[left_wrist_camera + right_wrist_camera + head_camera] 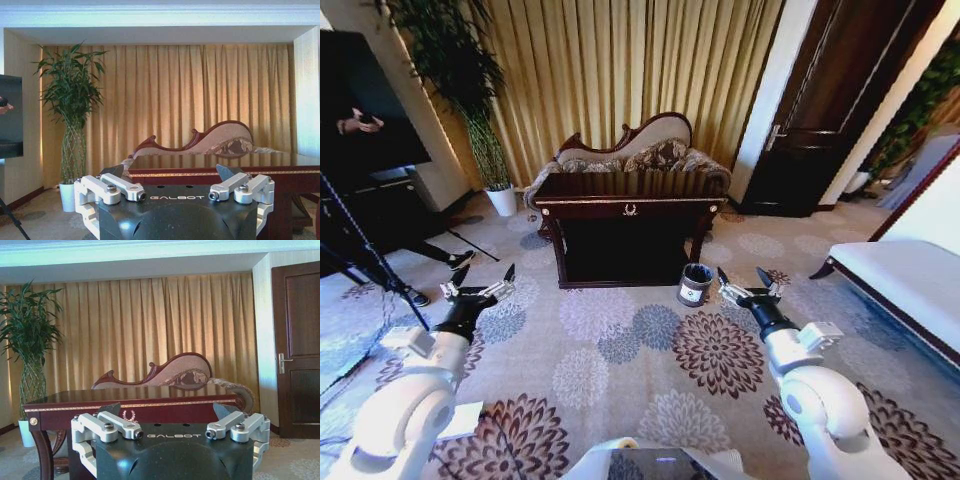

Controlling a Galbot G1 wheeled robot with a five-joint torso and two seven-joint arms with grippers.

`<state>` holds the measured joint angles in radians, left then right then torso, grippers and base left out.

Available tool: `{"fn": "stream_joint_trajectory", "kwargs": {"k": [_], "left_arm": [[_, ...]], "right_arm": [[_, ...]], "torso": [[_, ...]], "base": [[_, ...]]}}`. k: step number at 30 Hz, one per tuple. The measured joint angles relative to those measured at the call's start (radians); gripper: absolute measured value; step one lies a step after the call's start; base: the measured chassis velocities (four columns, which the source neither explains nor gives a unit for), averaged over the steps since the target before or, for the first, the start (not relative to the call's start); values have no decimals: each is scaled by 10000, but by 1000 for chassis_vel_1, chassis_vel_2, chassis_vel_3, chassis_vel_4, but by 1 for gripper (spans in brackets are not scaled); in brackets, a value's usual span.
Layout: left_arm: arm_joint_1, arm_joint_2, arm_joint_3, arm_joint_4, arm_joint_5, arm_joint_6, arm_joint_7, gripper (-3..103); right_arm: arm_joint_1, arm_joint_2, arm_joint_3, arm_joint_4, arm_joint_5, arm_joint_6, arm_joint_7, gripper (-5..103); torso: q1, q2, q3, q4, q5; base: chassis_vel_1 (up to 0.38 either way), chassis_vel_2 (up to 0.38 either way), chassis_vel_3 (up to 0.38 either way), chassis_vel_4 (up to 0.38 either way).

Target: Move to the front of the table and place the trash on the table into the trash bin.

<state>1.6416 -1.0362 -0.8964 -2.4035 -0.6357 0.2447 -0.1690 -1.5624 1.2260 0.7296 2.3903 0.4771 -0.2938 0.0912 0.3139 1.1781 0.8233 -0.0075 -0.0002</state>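
From the head view, the top of the glossy dark-brown wooden desk (628, 190) with gold trim was seen at too shallow an angle to make out any items on it. In both wrist views, the black gripper body hid the desk's lower part. The small round dark trash bin (695, 284) carried a label too small to read.

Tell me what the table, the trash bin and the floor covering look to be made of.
Table: dark wood, seemingly lacquered, since its glossy top mirrors the curtain; gold trim and handle look metallic. Trash bin: dark body with a silvery-grey band, possibly metal or plastic; unclear. Carpet: matte woven pile printed with floral medallions.
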Motion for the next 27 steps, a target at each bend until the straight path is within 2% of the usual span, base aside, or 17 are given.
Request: {"fn": "stream_joint_trajectory", "kwargs": {"k": [27], "left_arm": [[-1,3,-7,-4,2,1,21,100]], "right_arm": [[-7,-1,8,-1,-6,6,0,100]], "torso": [[1,-1,1,0,2]], "base": [[0,0,0,0]]}}
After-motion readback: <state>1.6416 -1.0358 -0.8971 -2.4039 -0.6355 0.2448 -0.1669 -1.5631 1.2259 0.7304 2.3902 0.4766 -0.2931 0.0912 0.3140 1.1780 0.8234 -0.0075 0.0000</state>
